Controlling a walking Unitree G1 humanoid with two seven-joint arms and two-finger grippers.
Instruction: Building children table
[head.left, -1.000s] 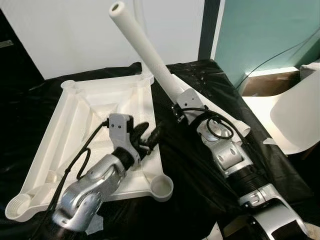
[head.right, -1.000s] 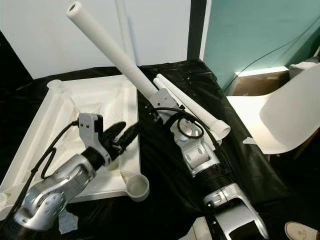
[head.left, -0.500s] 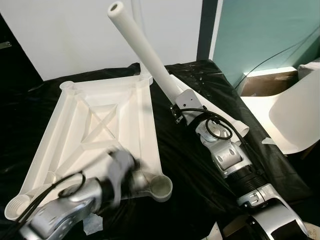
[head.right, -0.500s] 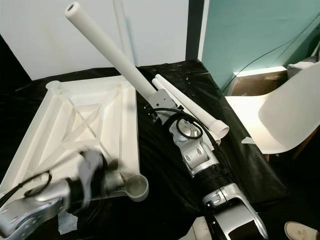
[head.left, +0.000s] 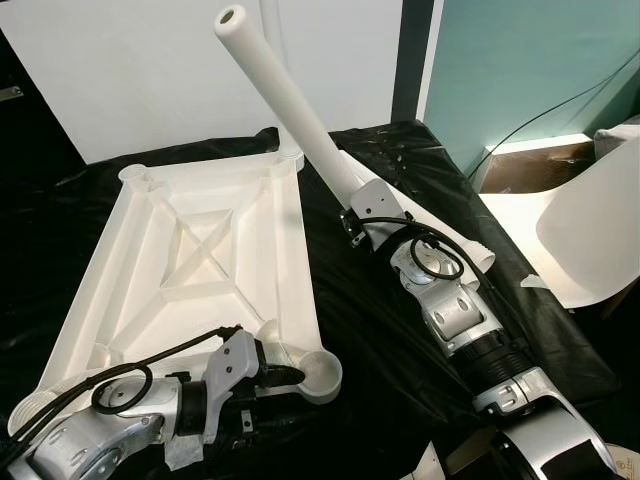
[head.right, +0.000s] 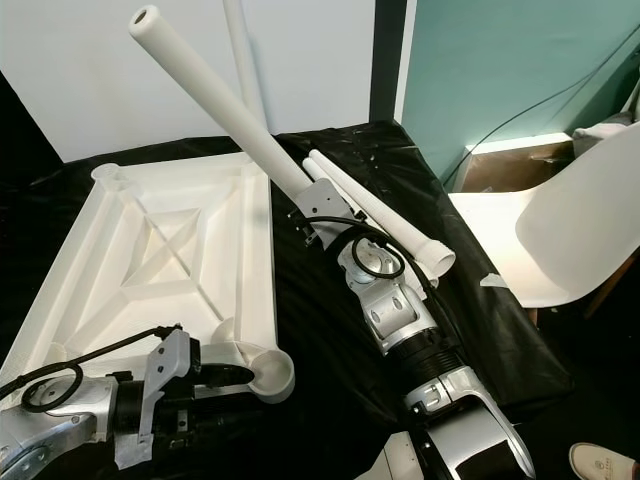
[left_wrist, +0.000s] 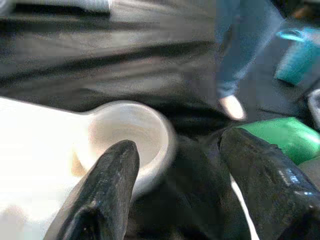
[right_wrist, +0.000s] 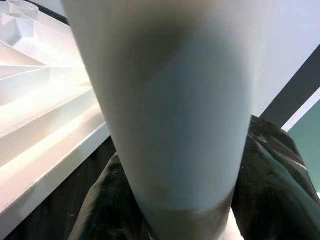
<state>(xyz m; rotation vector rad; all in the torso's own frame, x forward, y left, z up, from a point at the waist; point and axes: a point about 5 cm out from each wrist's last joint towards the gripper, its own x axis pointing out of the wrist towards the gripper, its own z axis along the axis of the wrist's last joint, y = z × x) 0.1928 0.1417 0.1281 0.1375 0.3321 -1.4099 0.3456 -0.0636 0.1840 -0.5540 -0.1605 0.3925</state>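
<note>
White ribbed plastic tabletop (head.left: 200, 250) lying upside-down on black cloth (head.left: 370, 320). Right gripper (head.left: 365, 205) clamping smooth white tubular leg (head.left: 285, 90), tilting upward. Left gripper (left_wrist: 175, 165) gaping, straddling round corner socket (head.left: 322, 373). Teal wall (head.left: 530, 60) behind.

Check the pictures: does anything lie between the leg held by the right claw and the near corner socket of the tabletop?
Nothing visible blocks it. The leg points up and away; the socket is open, with the left claw straddling its rim.

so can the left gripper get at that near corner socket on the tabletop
Probably yes: the left gripper is open right at the corner socket, one finger at its rim, nothing between them.
</note>
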